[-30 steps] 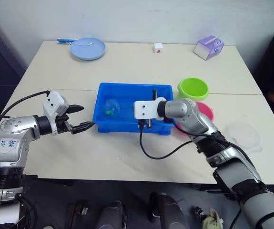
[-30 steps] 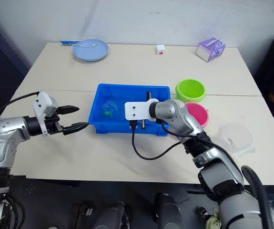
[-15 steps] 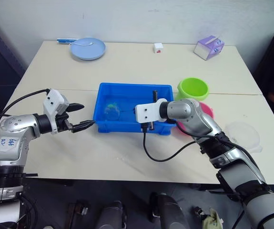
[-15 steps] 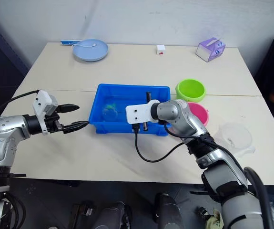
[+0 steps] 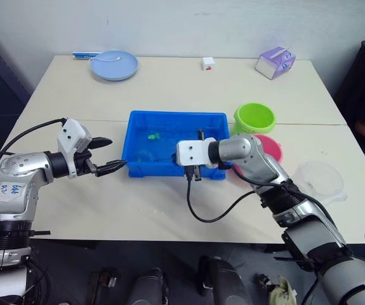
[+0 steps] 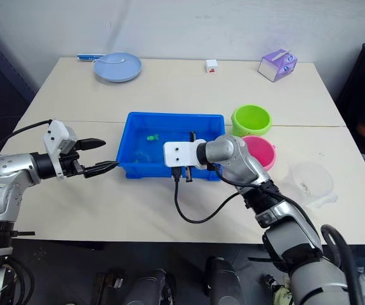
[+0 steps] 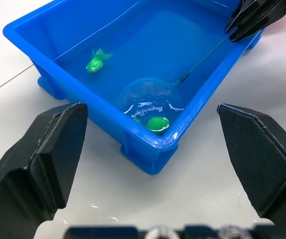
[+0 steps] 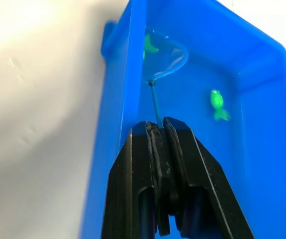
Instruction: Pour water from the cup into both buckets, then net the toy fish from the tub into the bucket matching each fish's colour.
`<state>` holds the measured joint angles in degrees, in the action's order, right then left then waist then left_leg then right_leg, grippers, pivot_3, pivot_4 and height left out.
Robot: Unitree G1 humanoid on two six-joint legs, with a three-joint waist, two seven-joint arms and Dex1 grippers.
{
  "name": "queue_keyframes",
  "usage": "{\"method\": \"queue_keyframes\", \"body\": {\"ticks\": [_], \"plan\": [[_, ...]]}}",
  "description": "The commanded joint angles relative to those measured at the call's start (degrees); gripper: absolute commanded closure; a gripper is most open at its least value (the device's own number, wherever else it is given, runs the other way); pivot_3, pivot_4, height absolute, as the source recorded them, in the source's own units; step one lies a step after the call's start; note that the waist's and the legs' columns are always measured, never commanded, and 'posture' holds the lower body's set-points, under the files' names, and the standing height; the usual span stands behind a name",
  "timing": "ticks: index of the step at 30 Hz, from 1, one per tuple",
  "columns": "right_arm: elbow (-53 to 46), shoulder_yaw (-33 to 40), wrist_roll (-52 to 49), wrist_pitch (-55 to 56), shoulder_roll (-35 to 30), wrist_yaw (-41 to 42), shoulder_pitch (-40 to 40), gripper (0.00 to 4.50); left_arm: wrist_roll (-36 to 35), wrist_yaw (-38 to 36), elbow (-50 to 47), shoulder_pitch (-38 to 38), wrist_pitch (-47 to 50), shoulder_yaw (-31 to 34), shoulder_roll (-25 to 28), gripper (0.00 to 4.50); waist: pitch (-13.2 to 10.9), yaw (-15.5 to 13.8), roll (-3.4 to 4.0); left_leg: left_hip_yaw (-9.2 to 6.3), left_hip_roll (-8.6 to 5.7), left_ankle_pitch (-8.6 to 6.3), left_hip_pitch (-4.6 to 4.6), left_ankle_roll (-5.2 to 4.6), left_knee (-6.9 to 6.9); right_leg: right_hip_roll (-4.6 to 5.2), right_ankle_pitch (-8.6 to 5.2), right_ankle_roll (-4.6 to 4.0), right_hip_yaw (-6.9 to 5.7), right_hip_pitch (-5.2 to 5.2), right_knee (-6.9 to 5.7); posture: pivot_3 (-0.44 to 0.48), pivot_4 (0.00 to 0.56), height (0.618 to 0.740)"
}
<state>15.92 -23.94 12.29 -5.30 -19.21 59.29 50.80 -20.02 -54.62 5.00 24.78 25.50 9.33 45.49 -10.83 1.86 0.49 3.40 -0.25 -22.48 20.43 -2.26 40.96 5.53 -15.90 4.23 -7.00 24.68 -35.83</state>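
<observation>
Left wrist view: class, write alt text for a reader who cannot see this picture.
A bright blue tub of water holds two green toy fish, one beside the round light-blue net near the tub's wall, the other swimming free. The right gripper holds the net's thin handle; the left gripper's jaws stand wide open before the tub.

This looks like a plain test room or lab corner, not a home. Two pale beige rectangular tables (image 5: 169,203) stand pushed together against a bare white wall (image 5: 188,25). Black cables (image 5: 214,213) trail across the tabletop, and a round pale-blue plate (image 5: 114,65) and a small purple tissue box (image 5: 275,62) lie near the wall.
</observation>
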Motion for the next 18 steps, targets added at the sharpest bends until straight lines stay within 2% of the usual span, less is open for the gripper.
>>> {"method": "queue_keyframes", "body": {"ticks": [1,9,18], "plan": [[-4.24,2.31,-4.40,-5.54,1.09,1.79,0.05,3.70,-0.91,0.24,-1.77,-0.20,-0.71,2.05,0.82,0.00,0.00,-0.05,0.00,-0.01,0.00,0.00,0.00,0.00,0.00,0.00,0.00,0.00,0.00,0.00,0.00,0.000,0.150,0.739],[-5.32,5.79,-9.88,-16.44,1.38,2.07,0.33,3.70,-0.83,0.37,-1.45,-0.08,-0.92,2.43,0.60,0.00,0.00,-0.10,0.00,-0.01,-0.02,0.00,0.00,0.00,0.00,0.01,0.00,0.00,0.00,0.00,0.00,0.000,0.150,0.739],[-8.20,8.76,-13.04,-21.71,-1.00,0.68,-0.87,3.70,-1.89,0.21,-0.13,1.84,-0.32,2.39,-0.29,0.00,0.00,-0.24,0.00,0.00,-0.02,0.00,0.00,0.00,0.00,0.01,0.00,0.00,0.00,0.00,0.00,0.000,0.150,0.739]]}}
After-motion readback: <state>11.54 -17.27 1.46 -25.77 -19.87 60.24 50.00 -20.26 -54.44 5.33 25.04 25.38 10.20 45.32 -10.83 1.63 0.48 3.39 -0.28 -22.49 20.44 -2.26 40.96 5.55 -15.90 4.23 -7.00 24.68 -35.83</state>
